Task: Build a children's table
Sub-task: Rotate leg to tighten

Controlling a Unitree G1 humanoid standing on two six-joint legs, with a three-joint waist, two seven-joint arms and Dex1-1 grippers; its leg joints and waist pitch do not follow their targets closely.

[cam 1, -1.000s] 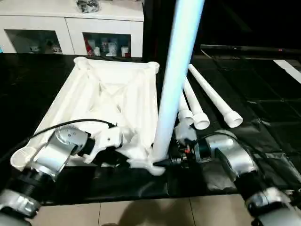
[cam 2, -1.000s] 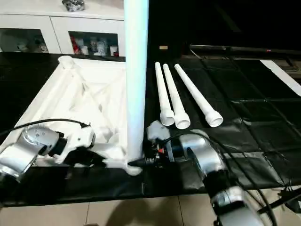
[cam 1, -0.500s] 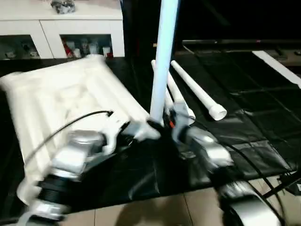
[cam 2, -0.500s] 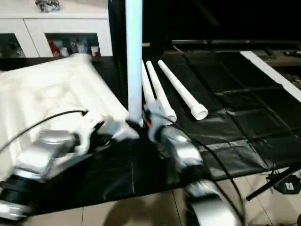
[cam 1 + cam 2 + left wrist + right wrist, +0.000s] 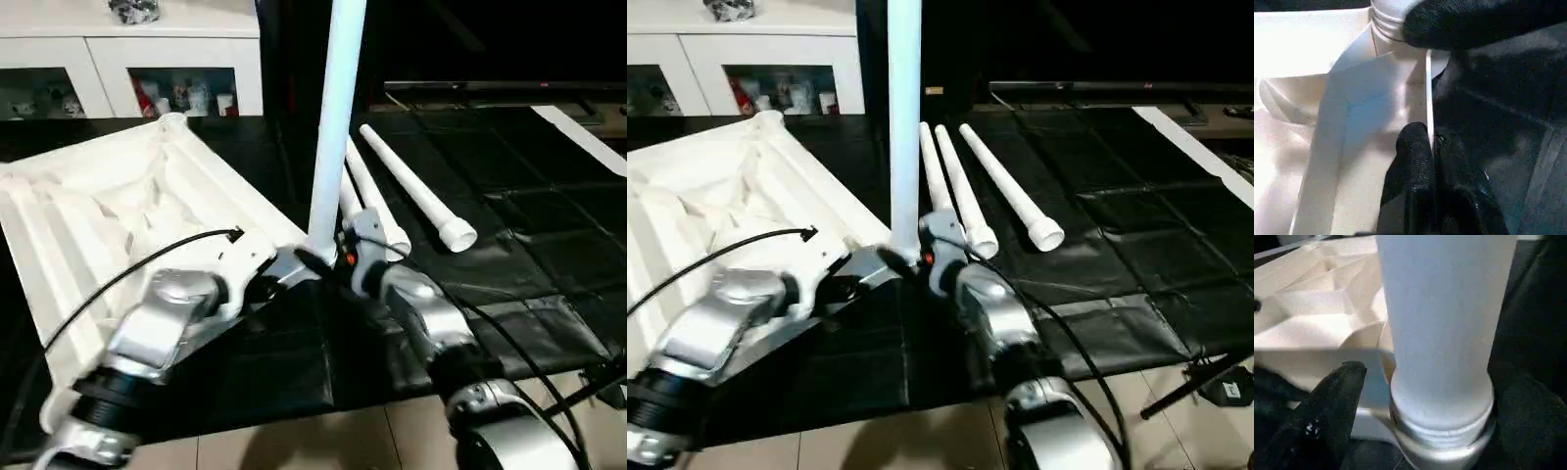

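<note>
Left eye view: black sheeting (image 5: 549, 225) is covering the surface, a white cabinet (image 5: 137, 59) sitting upper left, pale floor tiles (image 5: 323, 446) lower edge. The tabletop (image 5: 118, 211) is lying ribs-up at left; one leg (image 5: 333, 127) is standing upright at centre, three loose legs (image 5: 416, 191) lying right.

Left wrist view: the left gripper (image 5: 1432, 147) is pinching the tabletop's thin rim.

Right wrist view: the right gripper (image 5: 1440, 382) is straddling the leg's base, fingers (image 5: 1327, 401) spread wide

Silver forearms (image 5: 162, 323), black cable, black-fingered claws (image 5: 1332, 401).

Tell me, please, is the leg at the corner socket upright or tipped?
Upright: the leg rises straight from the tabletop's corner socket.
</note>
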